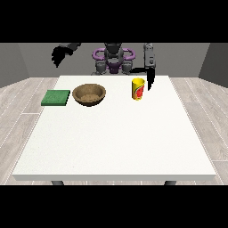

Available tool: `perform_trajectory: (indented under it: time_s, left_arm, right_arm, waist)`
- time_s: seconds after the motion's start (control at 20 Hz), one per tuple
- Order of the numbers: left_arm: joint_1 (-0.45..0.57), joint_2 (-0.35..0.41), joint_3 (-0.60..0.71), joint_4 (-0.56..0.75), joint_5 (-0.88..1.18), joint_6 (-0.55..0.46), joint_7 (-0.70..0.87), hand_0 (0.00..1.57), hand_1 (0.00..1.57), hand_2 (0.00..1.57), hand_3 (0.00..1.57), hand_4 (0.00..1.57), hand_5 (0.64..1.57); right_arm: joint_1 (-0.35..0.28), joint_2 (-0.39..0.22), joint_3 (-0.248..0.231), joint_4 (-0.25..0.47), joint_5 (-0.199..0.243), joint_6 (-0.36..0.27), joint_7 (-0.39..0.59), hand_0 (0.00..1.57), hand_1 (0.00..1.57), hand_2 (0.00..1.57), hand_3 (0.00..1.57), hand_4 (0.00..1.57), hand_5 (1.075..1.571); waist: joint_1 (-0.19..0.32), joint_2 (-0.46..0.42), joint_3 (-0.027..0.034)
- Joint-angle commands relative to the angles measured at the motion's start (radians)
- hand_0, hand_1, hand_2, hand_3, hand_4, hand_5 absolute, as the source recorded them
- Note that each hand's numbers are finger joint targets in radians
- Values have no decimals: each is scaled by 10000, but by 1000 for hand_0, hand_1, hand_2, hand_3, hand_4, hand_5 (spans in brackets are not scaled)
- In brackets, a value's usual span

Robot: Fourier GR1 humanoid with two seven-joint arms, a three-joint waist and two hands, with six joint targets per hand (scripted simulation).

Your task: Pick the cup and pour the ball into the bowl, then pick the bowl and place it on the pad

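Table: bowl left of centre, green pad just beside it, further left. Yellow cup upright, right of bowl; ball not visible.

Step judged: grasp cup. Close around cup's side, keep upright until over bowl.

Hand at view's right: fingers straight, pointing down beside cup; contact unclear. Hand at view's left: raised, fingers hanging relaxed, holding nothing.

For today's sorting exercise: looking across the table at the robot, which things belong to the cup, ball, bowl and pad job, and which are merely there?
Belongs to the job:
yellow cup
wooden bowl
green pad
hand at the view's right, beside the cup
(the ball cannot be seen)

Merely there:
white table
hand at the view's left, raised away from the table
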Motion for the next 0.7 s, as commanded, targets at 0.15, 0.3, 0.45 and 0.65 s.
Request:
perform_trajectory:
  time_s: [0.15,0.3,0.45,0.65]
  left_arm:
    - [-939,36,354,2723,-298,334,-1399,0,0,0,0,203,1429]
    - [-1289,-244,190,3486,-314,419,-1541,0,0,0,0,183,1423]
    - [-2119,352,1112,4560,179,319,-2051,0,0,0,0,363,1464]
    - [-1766,362,976,5253,-434,1037,-3344,919,919,1316,1379,1243,1538]
  right_arm:
    - [-153,-397,-412,668,-384,533,-142,0,0,0,0,669,1562]
    - [-387,-577,-610,1526,-258,599,-397,0,0,0,0,675,1564]
    - [-370,-578,-311,539,-496,767,133,0,0,0,0,675,1564]
    - [-254,-759,-682,562,-903,1107,-154,0,0,0,0,662,1569]
  waist:
    - [-276,-213,1]
    - [-21,-500,2]
    - [-686,5,-3]
    - [-977,360,-4]
